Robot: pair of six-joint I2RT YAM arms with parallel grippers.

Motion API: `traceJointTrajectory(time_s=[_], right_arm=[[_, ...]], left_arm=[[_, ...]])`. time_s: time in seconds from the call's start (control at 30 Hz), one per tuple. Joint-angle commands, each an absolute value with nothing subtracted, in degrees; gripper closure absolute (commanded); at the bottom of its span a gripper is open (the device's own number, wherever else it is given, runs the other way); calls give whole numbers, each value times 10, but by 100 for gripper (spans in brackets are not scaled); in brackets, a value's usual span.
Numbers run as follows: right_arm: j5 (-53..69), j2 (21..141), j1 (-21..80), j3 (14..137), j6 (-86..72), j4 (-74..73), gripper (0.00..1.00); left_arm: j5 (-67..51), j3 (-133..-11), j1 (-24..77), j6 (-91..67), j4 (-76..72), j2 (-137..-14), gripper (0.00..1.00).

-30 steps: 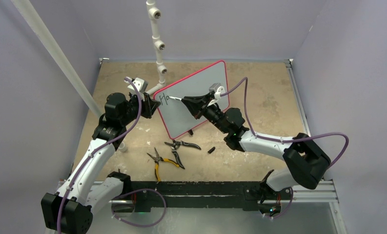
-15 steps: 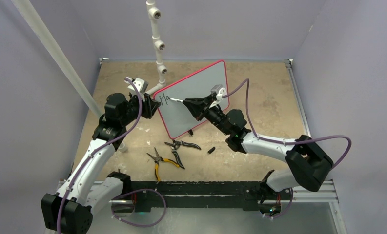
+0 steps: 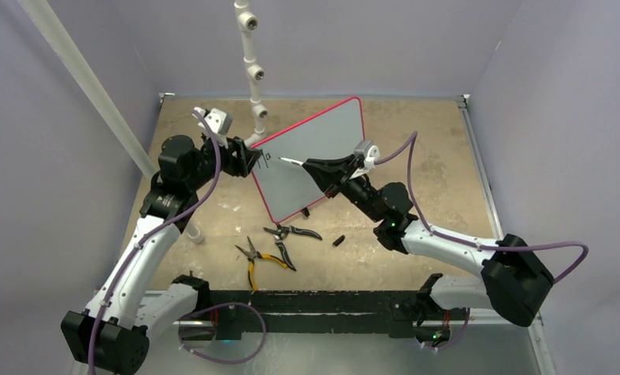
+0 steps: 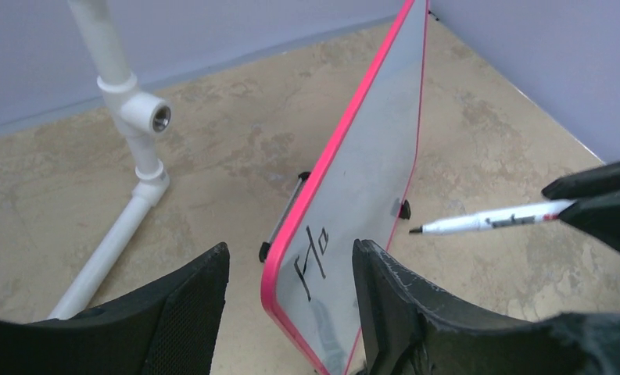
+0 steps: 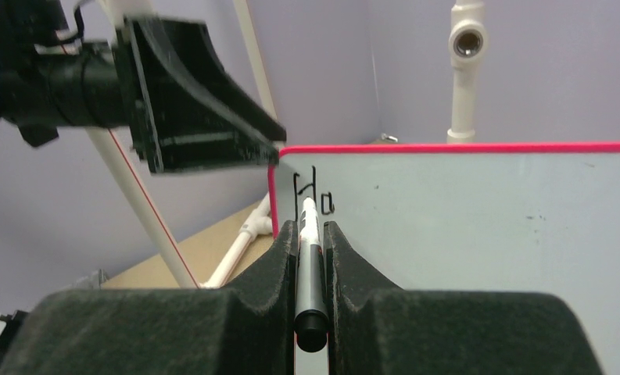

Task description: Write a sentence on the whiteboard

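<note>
The whiteboard (image 3: 322, 148) stands between the spread fingers of your left gripper (image 4: 291, 254), unclamped. It looks light, stiff and slick-faced, likely to tip on its small feet (image 4: 404, 209) under pen pressure, so hold it by the red frame (image 4: 334, 148). Your right gripper (image 5: 310, 226) pinches the marker (image 4: 486, 221), tip just ahead, near the sentence (image 4: 313, 262), only "Ho" written. Tip-to-board gap is hard to judge.
</note>
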State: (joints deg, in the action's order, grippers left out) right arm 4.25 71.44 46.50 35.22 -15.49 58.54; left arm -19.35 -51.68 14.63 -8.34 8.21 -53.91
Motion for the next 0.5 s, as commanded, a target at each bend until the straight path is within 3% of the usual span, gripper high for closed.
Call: traceJointTrajectory(time_s=[0.0, 0.47], right_arm=[[70, 696, 454, 334, -145, 605, 100], [207, 749, 379, 364, -186, 636, 100]], left_arm=[[-213, -575, 145, -80, 57, -574, 41], [-286, -670, 144, -55, 55, -727, 40]])
